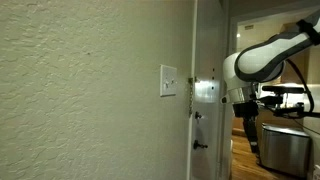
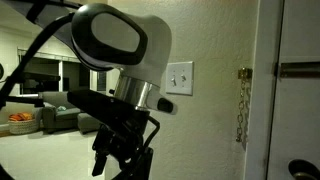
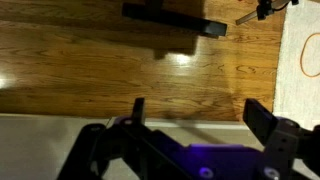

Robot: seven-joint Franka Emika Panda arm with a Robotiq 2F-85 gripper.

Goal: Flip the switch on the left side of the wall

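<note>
Switch plate (image 1: 168,80), white and rectangular, is mounted flat on the textured cream wall (image 1: 80,90) with its long axis upright. Its toggles are plain to see in the second exterior view. Just beside the plate, on the side away from the open wall, stands the white door frame (image 1: 195,50). A door chain (image 2: 243,100) hangs between the plate and the frame, at about the plate's height. My gripper (image 3: 194,103) hangs lower than the plate in both exterior views and well apart from it, out in the room and not against the wall. In the wrist view my fingers (image 3: 137,112) are spread wide with nothing between them. They point down at the wooden floor (image 3: 100,60), so the plate does not appear in that view at all. The governing relation is therefore this: the plate lies above my gripper and off toward the wall, facing out into the room, while my fingers aim at the floor. In my judgement the coming move calls for raising the wrist to the plate's height, turning the fingertips toward the wall, and bringing one fingertip against a toggle along the plate's upright axis. The chain near the plate looks like the likeliest thing to snag.
</note>
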